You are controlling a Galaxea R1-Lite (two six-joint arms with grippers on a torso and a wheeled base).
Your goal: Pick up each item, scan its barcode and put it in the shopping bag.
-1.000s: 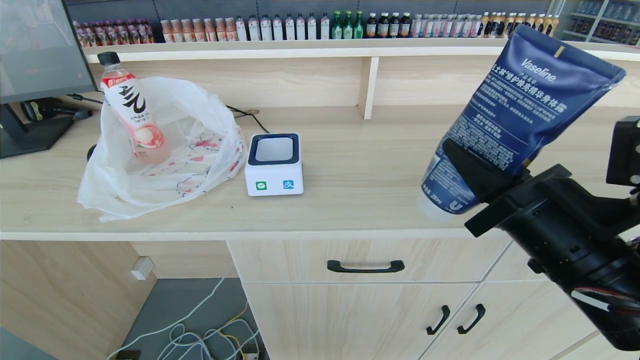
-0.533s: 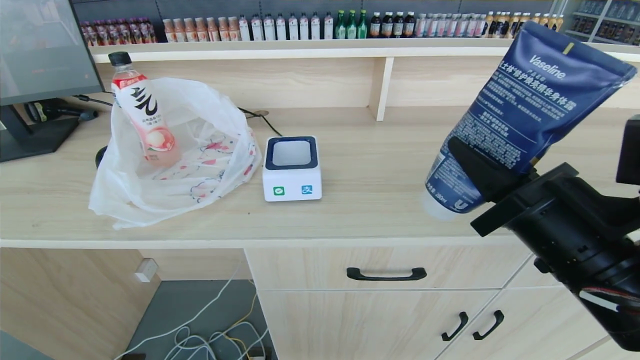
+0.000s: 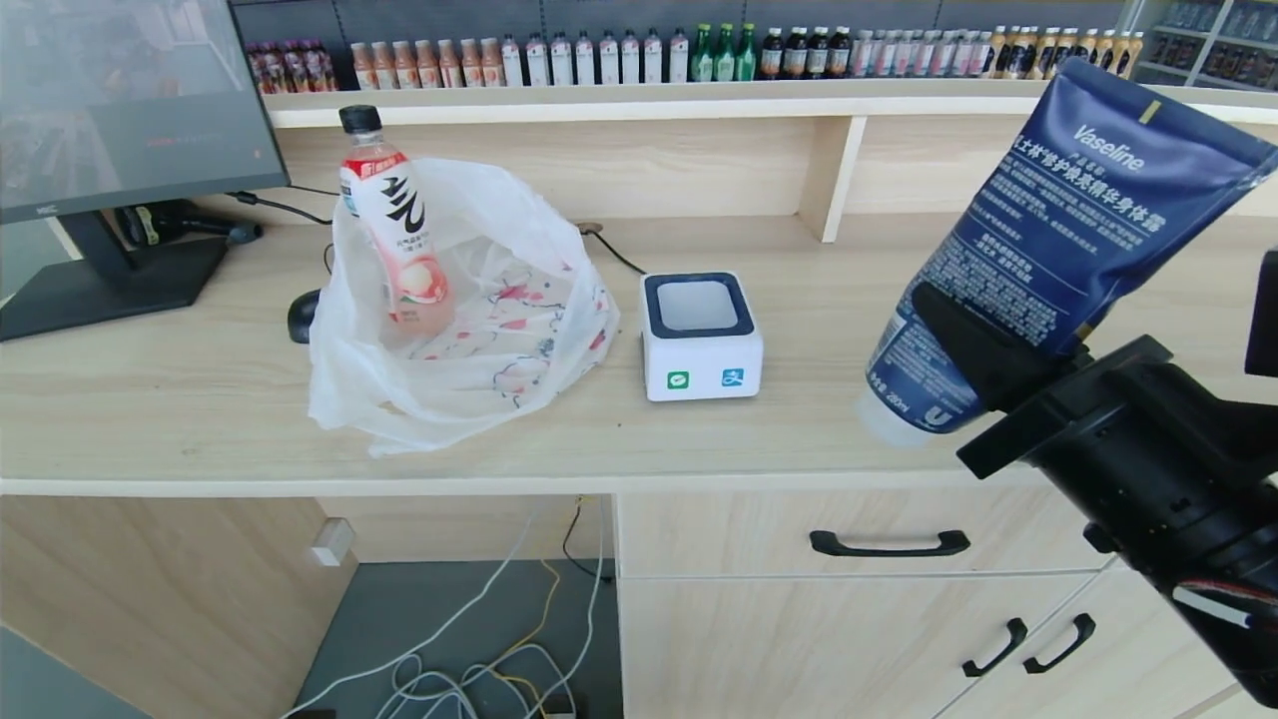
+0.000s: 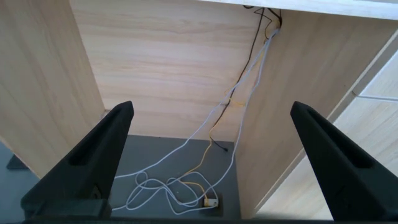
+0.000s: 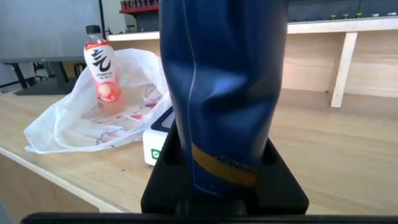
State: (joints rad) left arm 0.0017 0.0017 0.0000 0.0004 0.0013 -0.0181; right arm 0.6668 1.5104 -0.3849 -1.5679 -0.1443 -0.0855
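A dark blue lotion tube [image 3: 1058, 240] hangs cap-down over the counter's right part, with my right gripper [image 3: 988, 352] shut on its lower half. In the right wrist view the tube [image 5: 224, 93] stands between the black fingers [image 5: 166, 163]. The white scanner box [image 3: 699, 335] with its dark-rimmed window sits on the counter left of the tube. Left of that lies the white shopping bag [image 3: 469, 330], open, with a pink drink bottle [image 3: 394, 235] leaning inside. My left gripper [image 4: 211, 162] is open, at about counter-top height in front of the counter, over floor cables.
A monitor on a black stand [image 3: 120, 110] occupies the counter's [image 3: 200, 419] far left, with a black mouse [image 3: 303, 316] beside the bag. A raised shelf [image 3: 639, 100] with a row of bottles runs along the back. Drawers with black handles [image 3: 889, 544] are below.
The head view has swung left, so bag and scanner sit farther right in the picture. The right gripper, still holding the tube, is now closer to the scanner.
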